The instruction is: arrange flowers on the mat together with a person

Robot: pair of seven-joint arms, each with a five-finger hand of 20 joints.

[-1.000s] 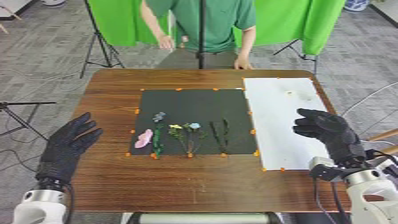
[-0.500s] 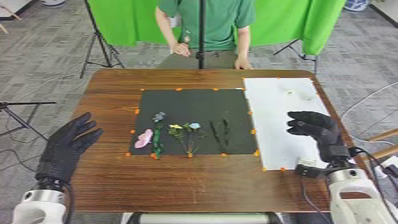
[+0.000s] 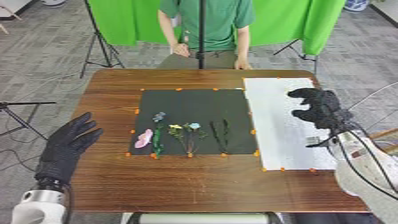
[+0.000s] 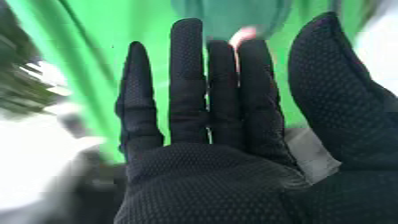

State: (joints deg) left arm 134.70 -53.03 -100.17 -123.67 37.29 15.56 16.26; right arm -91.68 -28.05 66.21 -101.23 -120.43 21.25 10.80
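Head view: your right hand point(image 3: 322, 107) is over the white sheet point(image 3: 271, 120), your left hand point(image 3: 67, 145) is open beside the black mat point(image 3: 195, 105), and the pink flower point(image 3: 144, 138), mixed blooms point(image 3: 194, 126) and dark stems point(image 3: 225, 135) lie on the mat's near half; a low sweep could snag those thin stems. Right wrist view: fingers straight, thumb wide, seemingly empty despite the blur; closing too high would likely miss a flat stem.
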